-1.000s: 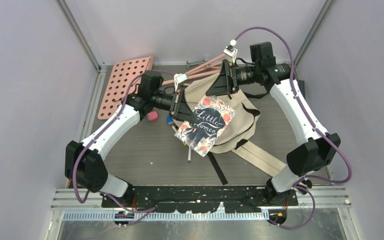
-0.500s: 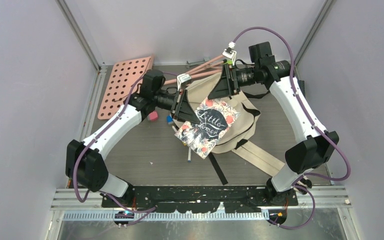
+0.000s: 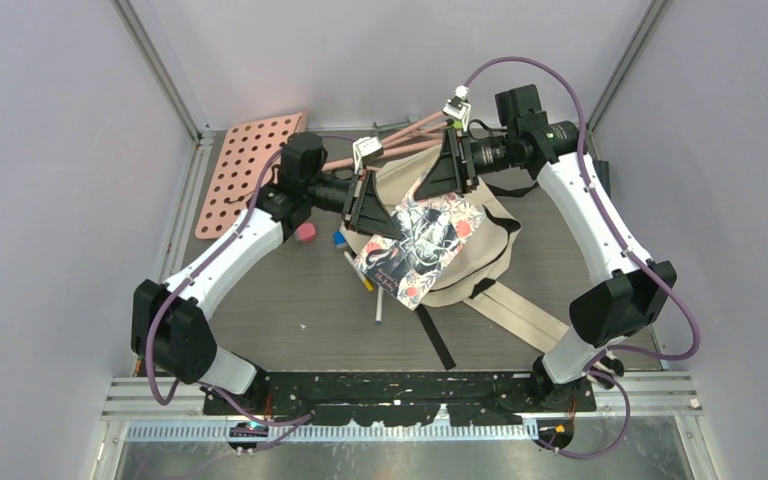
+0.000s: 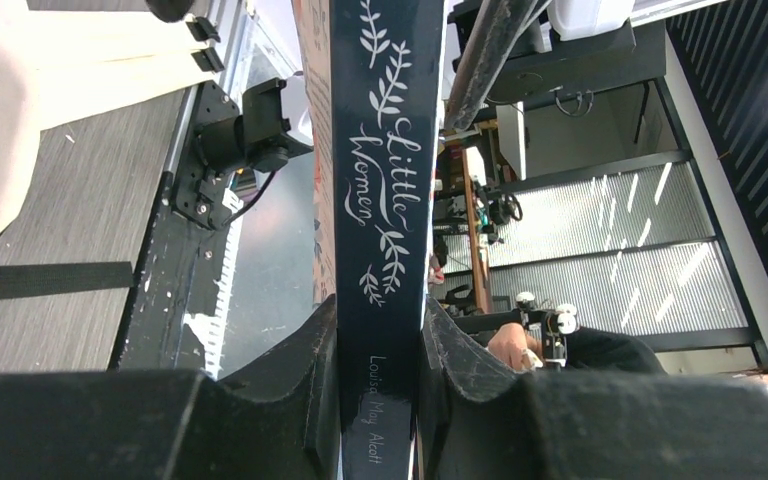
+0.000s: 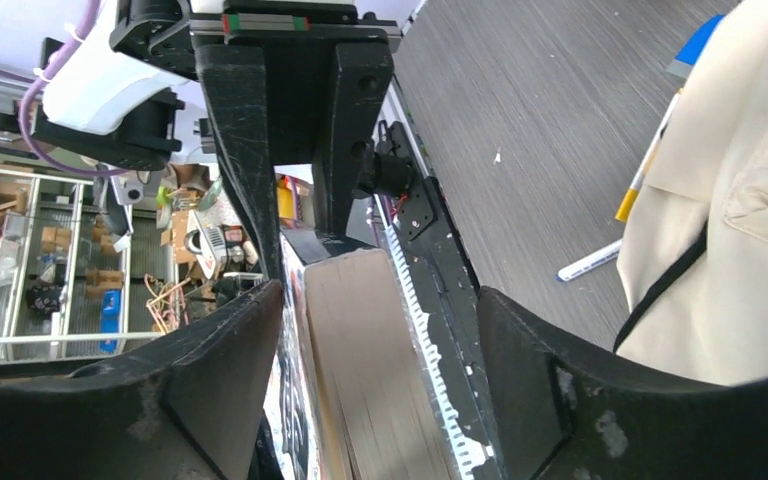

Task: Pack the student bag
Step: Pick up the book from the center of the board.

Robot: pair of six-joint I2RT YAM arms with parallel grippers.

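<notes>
While the student bag (image 3: 480, 255) is left lying flat at the middle of the table (image 3: 290, 300), spread toward 4 o'clock with its straps trailed out to 5 o'clock, the book (image 3: 420, 245) held above it has been tipped. A second ago its flowered cover was turned up and the title could be read from above; now a broad face is still turned up, but the title cannot be read. The book is clamped by its dark spine in the left gripper (image 4: 378, 340), whose jaws are drawn in narrow against both covers. The right gripper (image 5: 380, 300), reaching in from 1 o'clock, is set astride the page edge with its jaws spread wide; a gap is seen on at least one side, so nothing is judged to be gripped by it yet. The book is taken to be held ready, either to be passed across or to be slid into the bag. Whether the bag's mouth is unzipped cannot be told, as it is hidden by the book. Nothing is seen to be packed so far. Counted: two arms, one bag, one pink perforated board (image 3: 245, 170) at 10 o'clock, one book, a bundle of pink rods (image 3: 400, 140) at 12 o'clock whose number cannot be made out, two pens (one yellow-tipped pen (image 3: 360, 275), one white pen (image 3: 378, 308)) and a small blue block just beside the bag at 9 o'clock, and one pink eraser (image 3: 305, 232).
</notes>
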